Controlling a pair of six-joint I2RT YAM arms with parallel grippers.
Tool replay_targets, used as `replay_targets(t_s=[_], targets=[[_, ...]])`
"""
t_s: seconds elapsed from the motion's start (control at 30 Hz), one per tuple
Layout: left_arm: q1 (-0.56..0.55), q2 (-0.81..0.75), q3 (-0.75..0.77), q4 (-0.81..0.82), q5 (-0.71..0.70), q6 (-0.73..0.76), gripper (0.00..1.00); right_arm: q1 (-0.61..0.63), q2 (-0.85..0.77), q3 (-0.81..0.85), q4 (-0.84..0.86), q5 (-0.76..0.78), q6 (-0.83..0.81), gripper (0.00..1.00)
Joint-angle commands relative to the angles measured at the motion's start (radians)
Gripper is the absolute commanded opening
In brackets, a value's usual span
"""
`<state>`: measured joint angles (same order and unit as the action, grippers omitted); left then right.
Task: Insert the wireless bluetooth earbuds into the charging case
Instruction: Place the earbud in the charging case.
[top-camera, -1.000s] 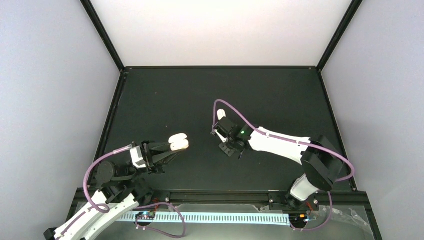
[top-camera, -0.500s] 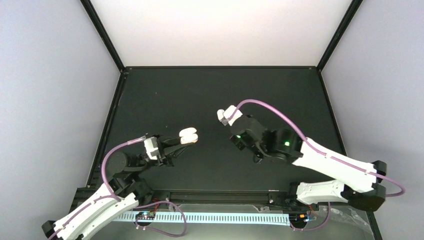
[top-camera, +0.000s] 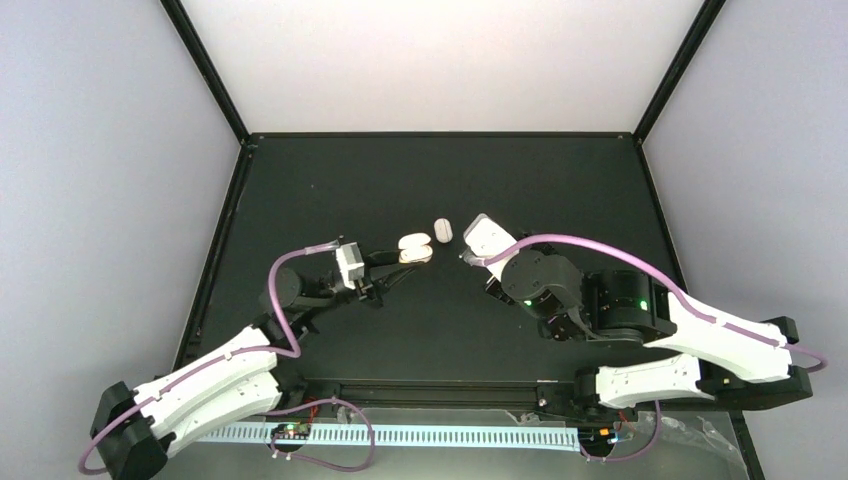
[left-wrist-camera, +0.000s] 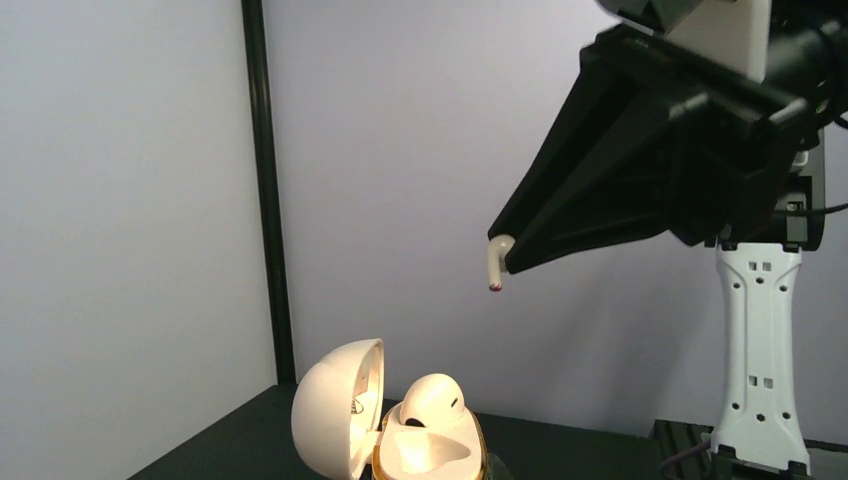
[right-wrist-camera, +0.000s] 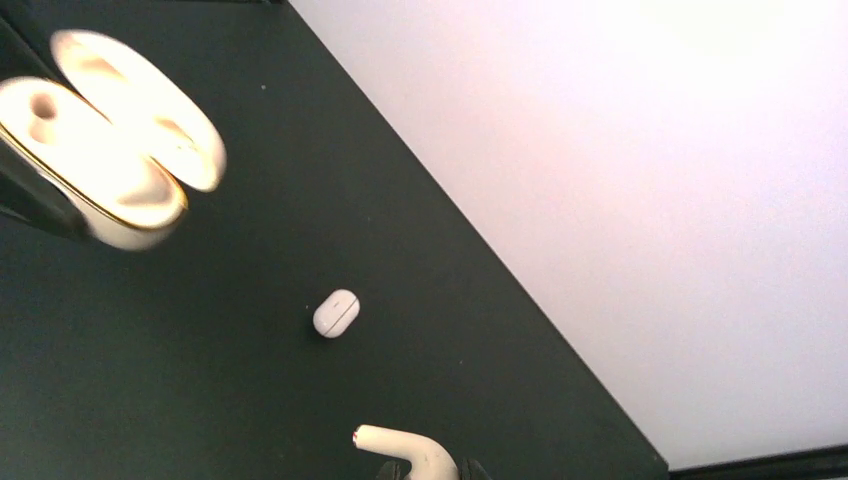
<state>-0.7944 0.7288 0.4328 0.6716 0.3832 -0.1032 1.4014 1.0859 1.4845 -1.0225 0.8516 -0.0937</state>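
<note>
My left gripper (top-camera: 402, 257) is shut on the charging case (top-camera: 414, 248), a white case that it holds above the table with the hinged lid (left-wrist-camera: 335, 420) swung open. One cream-white earbud (left-wrist-camera: 432, 402) sits in the case's far well, and the near well is bare. My right gripper (top-camera: 466, 257) is shut on the other earbud (right-wrist-camera: 410, 452), whose stem pokes out past the fingertips. In the left wrist view that earbud (left-wrist-camera: 494, 262) hangs above and slightly right of the open case, with a clear gap between them. The right wrist view shows the case (right-wrist-camera: 100, 160) at upper left.
A small closed white pill-shaped thing (top-camera: 443, 231) with a seam lies on the black table (top-camera: 560, 190) just beyond the two grippers; the right wrist view shows this pill-shaped thing (right-wrist-camera: 336, 312) too. Black frame posts and pale walls ring the table.
My left gripper has carried the open case away from the near edge and to the right. The right arm has folded low and swung its gripper rightward, keeping the earbud to the right of the case.
</note>
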Motion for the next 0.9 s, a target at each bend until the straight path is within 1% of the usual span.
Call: replay_targets(t_s=[0.0, 0.13, 0.23, 0.33, 0.57, 0.7, 0.87], targets=[[-0.011, 0.071, 0.057, 0.138, 0.071, 0.026, 0.01, 0.032, -0.019, 0.008, 0.107, 0.037, -0.140, 0.12], [-0.018, 0.108, 0.067, 0.143, 0.120, 0.041, 0.01, 0.063, -0.001, 0.018, 0.175, 0.029, -0.213, 0.13], [-0.021, 0.113, 0.066, 0.141, 0.152, 0.063, 0.02, 0.079, 0.013, 0.039, 0.206, -0.008, -0.247, 0.13], [-0.021, 0.112, 0.066, 0.140, 0.186, 0.082, 0.02, 0.092, 0.022, 0.056, 0.231, -0.068, -0.260, 0.13], [-0.022, 0.117, 0.067, 0.119, 0.206, 0.099, 0.02, 0.112, 0.037, 0.080, 0.246, -0.176, -0.261, 0.13], [-0.022, 0.121, 0.069, 0.106, 0.203, 0.105, 0.01, 0.121, 0.070, 0.086, 0.246, -0.187, -0.277, 0.13], [-0.025, 0.121, 0.080, 0.071, 0.173, 0.092, 0.02, 0.129, 0.102, 0.063, 0.289, -0.142, -0.309, 0.13]])
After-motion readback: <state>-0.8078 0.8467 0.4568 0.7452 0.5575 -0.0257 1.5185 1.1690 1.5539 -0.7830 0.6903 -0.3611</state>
